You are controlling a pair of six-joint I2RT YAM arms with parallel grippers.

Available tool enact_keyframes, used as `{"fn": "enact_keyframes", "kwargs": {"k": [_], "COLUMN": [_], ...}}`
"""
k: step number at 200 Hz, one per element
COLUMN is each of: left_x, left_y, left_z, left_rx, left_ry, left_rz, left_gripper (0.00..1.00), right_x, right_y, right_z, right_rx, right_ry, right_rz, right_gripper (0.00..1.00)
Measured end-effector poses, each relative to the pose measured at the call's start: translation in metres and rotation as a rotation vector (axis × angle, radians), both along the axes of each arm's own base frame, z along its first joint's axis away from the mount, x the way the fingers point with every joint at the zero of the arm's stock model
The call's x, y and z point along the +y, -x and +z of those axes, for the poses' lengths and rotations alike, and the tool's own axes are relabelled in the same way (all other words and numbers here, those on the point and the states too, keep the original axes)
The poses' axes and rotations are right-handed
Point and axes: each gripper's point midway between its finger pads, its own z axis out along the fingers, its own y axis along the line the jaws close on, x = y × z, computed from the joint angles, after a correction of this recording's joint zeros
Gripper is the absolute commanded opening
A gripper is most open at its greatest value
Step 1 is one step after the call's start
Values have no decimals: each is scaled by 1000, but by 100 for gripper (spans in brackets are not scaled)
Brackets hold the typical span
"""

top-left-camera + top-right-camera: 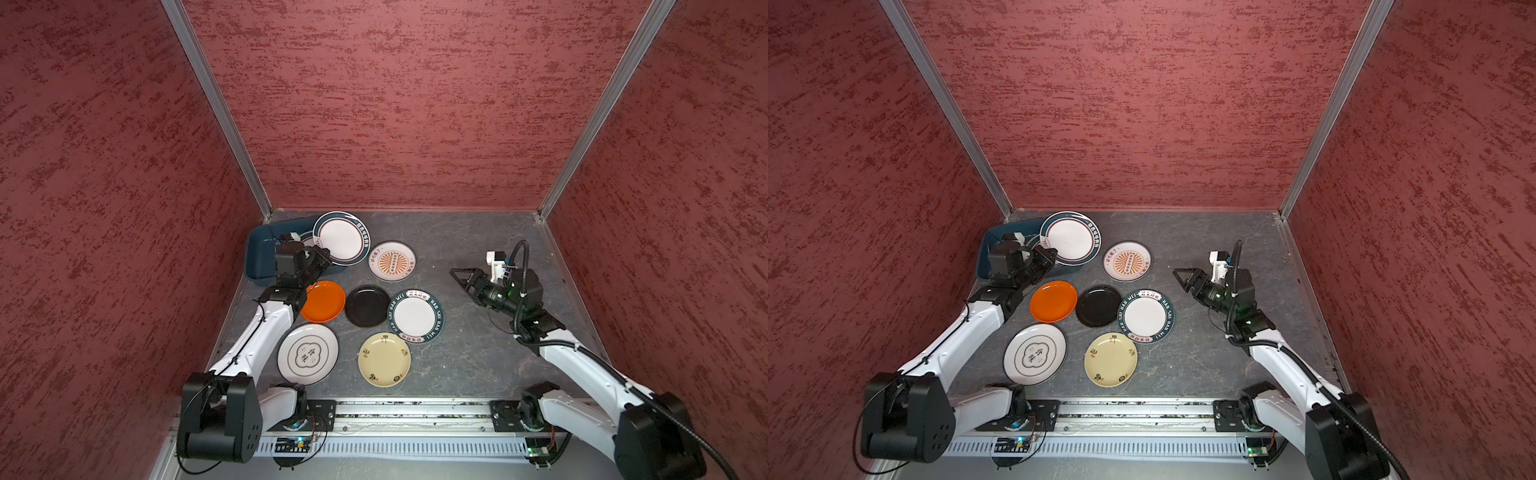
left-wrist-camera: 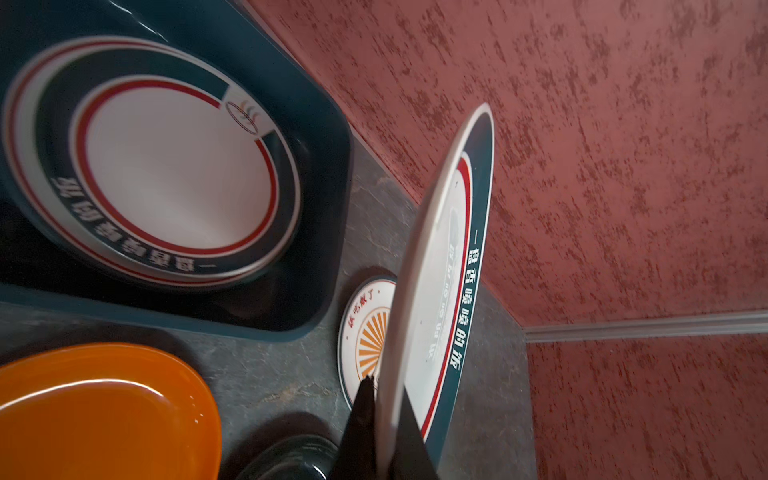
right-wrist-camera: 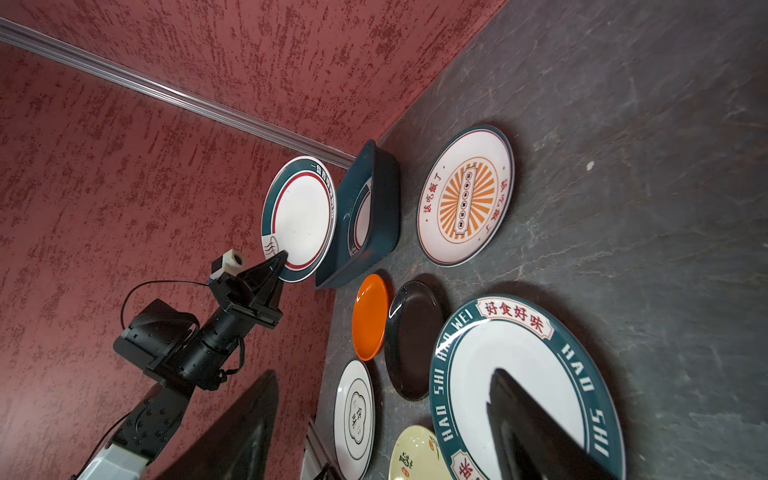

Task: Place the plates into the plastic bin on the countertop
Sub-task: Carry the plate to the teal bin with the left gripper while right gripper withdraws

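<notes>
Plate (image 1: 341, 237), teal-rimmed, hung tilted over plastic bin (image 1: 258, 255), pinched at rim by left jaws; second plate (image 2: 174, 166) lay inside; right jaws stood wide, empty, above bench (image 1: 457, 353).

Top views: high above the near edge, looking steeply down over both arms onto the whole countertop (image 1: 436, 232) and red walls (image 1: 395, 104) — distant, and nearly the same picture twice.
Left wrist: close above the bin (image 2: 320, 187), facing the back corner, with the teal-rimmed plate (image 2: 440, 270) edge-on at the lens.
Right wrist: low over the countertop, looking across toward the left gripper (image 3: 282, 255).
Shared: bin, orange plate (image 2: 104, 415), sunburst plate (image 3: 465, 195) — seen in every view.
</notes>
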Motion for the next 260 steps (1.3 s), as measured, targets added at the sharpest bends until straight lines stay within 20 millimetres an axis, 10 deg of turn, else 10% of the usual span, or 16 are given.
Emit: {"fn": "enact_keyframes", "kwargs": {"k": [87, 260], "left_x": [77, 104], "left_y": [-8, -60], "left_z": [-54, -95], "left_rx": [157, 324], "left_ry": [27, -49], "left_rz": [199, 178], "left_gripper": [0, 8], "right_x": [-11, -21], "right_y": [11, 19], "right_z": [-4, -22], "right_rx": [-15, 3], "right_ry": [51, 110], "right_rz": [-37, -65], "right_gripper": [81, 82]}}
